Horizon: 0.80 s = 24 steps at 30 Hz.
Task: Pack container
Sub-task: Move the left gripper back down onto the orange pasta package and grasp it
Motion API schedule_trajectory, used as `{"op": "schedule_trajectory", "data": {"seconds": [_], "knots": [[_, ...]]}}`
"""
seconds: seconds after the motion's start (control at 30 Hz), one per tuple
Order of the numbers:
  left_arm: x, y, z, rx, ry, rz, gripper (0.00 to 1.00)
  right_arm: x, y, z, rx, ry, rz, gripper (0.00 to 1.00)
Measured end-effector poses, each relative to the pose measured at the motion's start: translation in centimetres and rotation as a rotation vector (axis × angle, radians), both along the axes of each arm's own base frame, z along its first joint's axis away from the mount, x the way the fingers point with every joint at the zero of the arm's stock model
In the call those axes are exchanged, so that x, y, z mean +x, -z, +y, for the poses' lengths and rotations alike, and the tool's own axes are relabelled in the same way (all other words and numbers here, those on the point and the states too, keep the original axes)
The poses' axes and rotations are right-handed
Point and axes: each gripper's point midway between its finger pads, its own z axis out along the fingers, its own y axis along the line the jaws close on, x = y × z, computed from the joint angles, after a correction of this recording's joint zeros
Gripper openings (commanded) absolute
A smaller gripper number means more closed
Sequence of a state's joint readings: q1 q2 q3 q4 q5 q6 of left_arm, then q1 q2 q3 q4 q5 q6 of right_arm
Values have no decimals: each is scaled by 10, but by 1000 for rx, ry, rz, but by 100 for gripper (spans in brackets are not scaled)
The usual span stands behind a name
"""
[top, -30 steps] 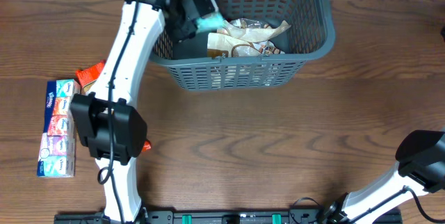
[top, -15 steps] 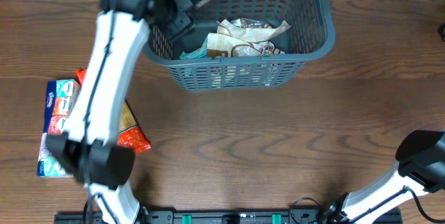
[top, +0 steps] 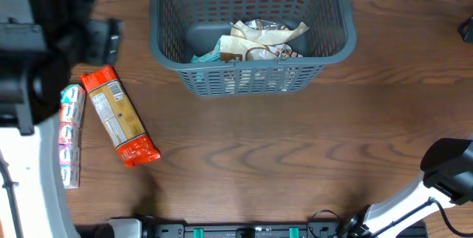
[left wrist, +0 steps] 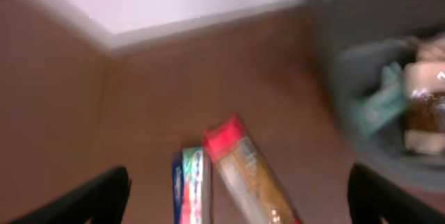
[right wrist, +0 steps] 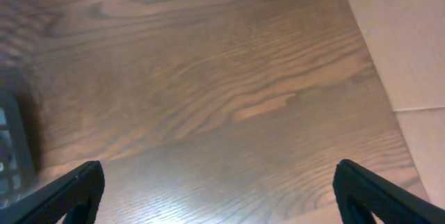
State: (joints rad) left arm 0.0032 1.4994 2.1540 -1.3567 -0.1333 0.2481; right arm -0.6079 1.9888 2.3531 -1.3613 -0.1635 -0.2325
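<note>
Left fingers and right fingers are being held spread, nothing gripped; snack packs are lying in container.

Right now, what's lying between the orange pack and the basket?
Nothing. Only bare table separates the orange pack from the basket, clearest in the overhead view.

Basket stands at the far centre of the table. Inside it, packs lie piled toward the near wall, a single pack just left of them. Left of the basket and nearer — a long packet lies flat, slanted. A tissue row lies just beside it on its left (partly under the left arm). Right arm: near right corner.
</note>
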Motion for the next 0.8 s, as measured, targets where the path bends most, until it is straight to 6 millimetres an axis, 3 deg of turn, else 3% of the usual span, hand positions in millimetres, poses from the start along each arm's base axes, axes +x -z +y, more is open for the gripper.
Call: {"op": "schedule_trajectory", "data": {"seconds": [0.13, 0.33, 0.53, 0.67, 0.8], "knots": [[-19, 42, 50, -95, -311, 132, 89, 1, 0, 1, 5, -5, -5, 99], [-26, 106, 77, -163, -515, 246, 89, 2, -1, 2, 8, -9, -13, 99], [-48, 176, 59, -256, -522, 330, 89, 3, -2, 2, 9, -12, -16, 99], [-74, 208, 42, -321, -503, 351, 100, 3, -2, 2, 9, -11, -16, 99], [-86, 241, 34, -352, -506, 369, 99, 3, -2, 2, 9, -11, -16, 99]]}}
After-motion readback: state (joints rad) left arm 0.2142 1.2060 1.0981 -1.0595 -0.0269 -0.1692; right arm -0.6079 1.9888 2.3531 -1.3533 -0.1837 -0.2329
